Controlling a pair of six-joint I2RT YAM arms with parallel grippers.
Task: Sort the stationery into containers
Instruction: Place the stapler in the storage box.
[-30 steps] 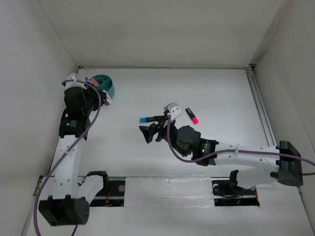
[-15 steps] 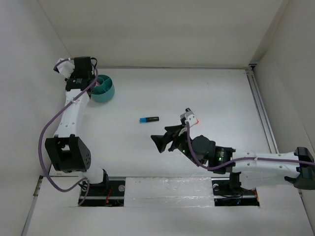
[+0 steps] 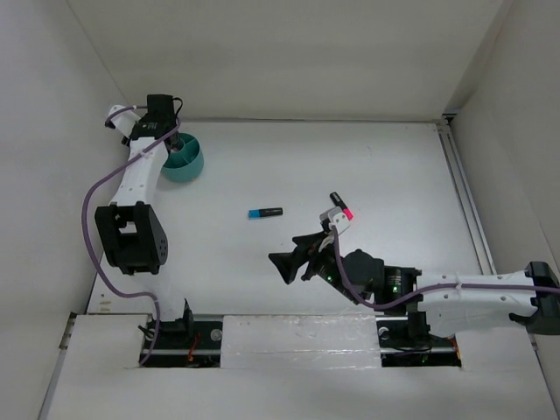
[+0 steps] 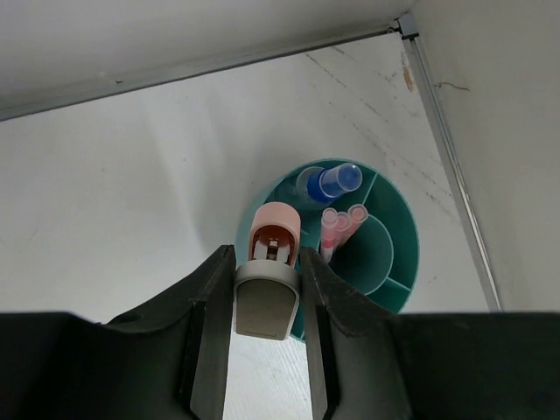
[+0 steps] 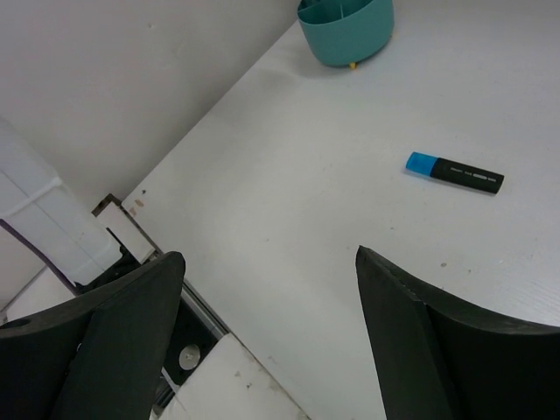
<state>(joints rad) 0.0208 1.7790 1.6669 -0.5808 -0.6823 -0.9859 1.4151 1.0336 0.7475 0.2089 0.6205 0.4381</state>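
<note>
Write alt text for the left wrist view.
The left hand grips a pink-white stapler between its fingers, just in front of a round teal tub on the white table. The tub's compartments hold a clear blue-capped bottle and salmon-pink pens.

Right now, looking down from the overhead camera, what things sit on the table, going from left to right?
Teal tub → blue-ended marker → pink-ended marker.
</note>
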